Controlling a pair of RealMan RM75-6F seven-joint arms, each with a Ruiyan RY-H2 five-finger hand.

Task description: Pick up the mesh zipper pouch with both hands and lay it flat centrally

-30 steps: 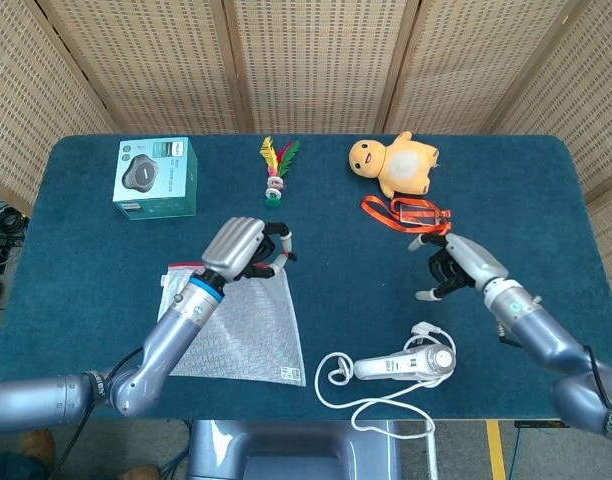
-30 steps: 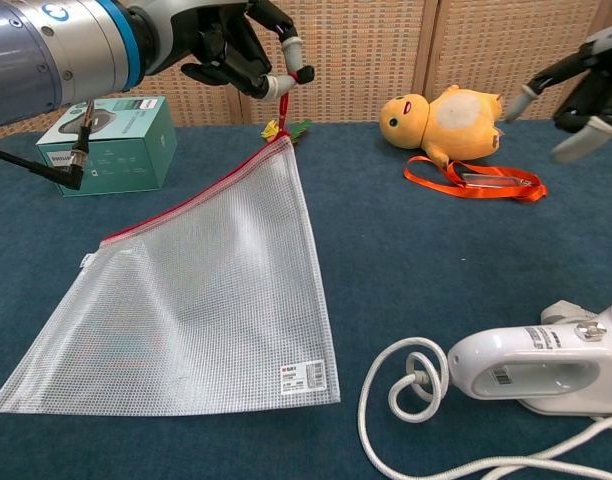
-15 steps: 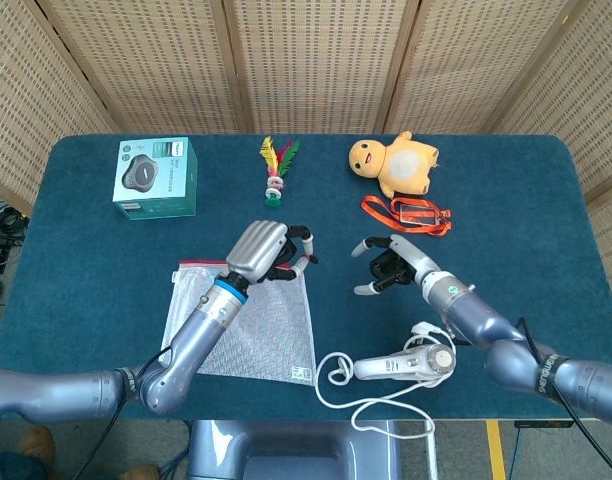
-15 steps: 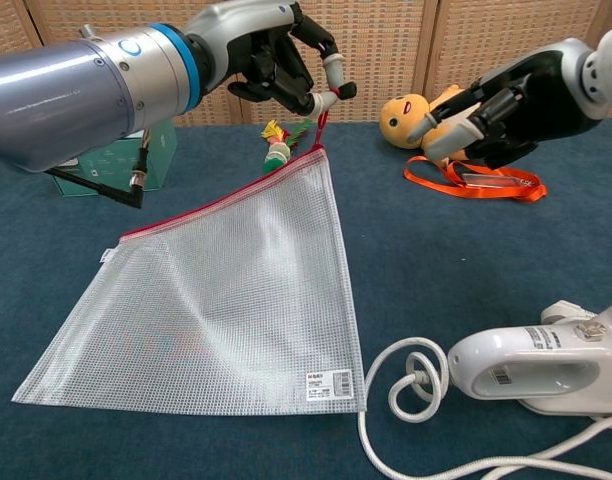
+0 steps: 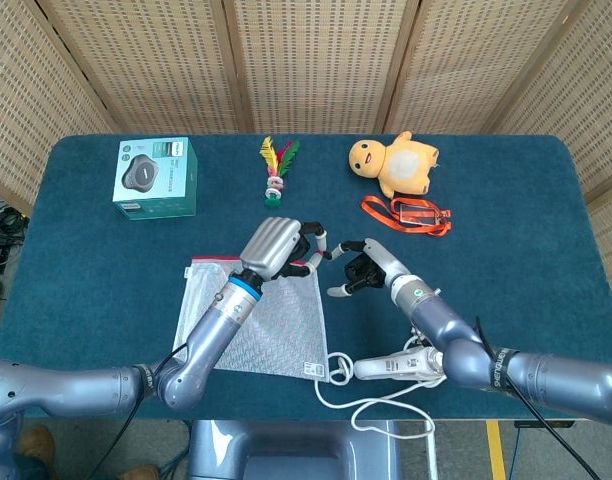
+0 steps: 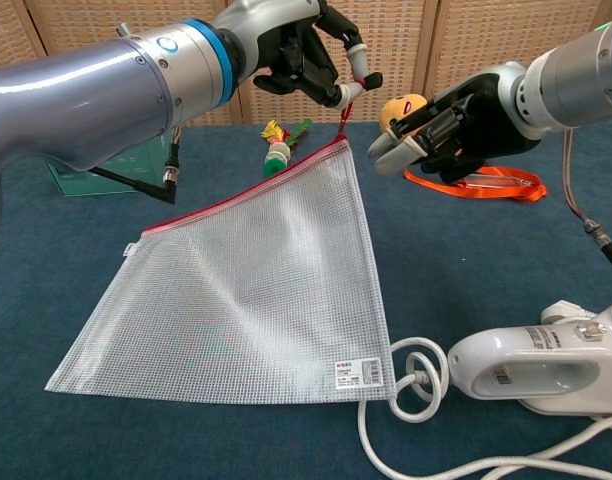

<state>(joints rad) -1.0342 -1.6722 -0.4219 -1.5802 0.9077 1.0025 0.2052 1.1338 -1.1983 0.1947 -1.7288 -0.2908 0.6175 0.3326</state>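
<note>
Nearer centre now, left hand pinches the mesh pouch; right hand, fingers apart, has closed in.

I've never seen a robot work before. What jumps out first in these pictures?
The left hand pinches the red zipper pull of a mesh zipper pouch, lifting one corner while the rest lies on the blue table. The right hand hovers close beside that corner, holding nothing. Behind sits a yellow plush toy; a white corded handheld appliance lies at the near edge.

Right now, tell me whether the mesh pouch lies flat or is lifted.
Partly lifted: the left robot hand holds one top corner of the mesh pouch up by its red pull, while the bottom edge rests on the table.
</note>
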